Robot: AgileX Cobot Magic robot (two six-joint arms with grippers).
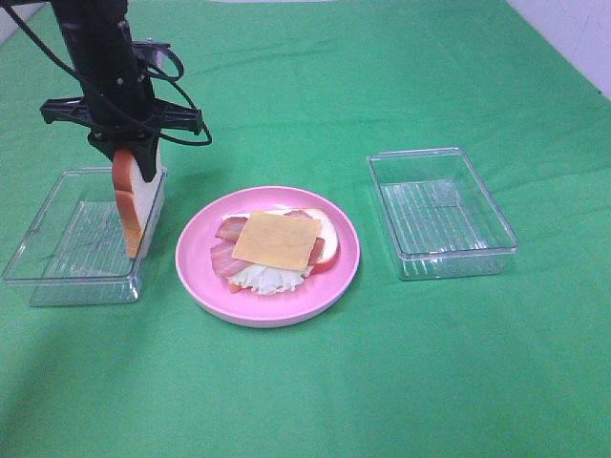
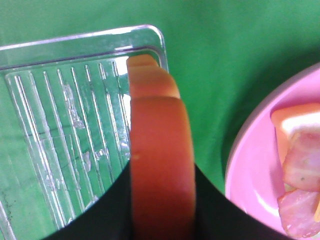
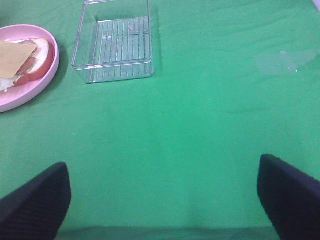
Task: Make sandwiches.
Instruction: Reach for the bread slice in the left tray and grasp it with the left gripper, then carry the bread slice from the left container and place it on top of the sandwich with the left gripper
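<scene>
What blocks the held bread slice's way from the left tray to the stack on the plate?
The left tray's right wall. The left pincer holds the bread slice upright at the left tray's right wall; past it only green cloth lies before the pink plate, cheese uncovered.

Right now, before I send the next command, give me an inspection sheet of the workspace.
Surface: green cloth, flat.
Job's things: open sandwich stack with yellow cheese square on top, on round pink plate; white bread slice with orange-brown crust held on edge in the left clear plastic tray.
Clutter: right clear plastic tray, nothing in it.
Grippers: left gripper shut on bread slice; right gripper open over bare cloth.
Cables: black leads looped at left arm.
Surroundings: white edge at far right.
</scene>
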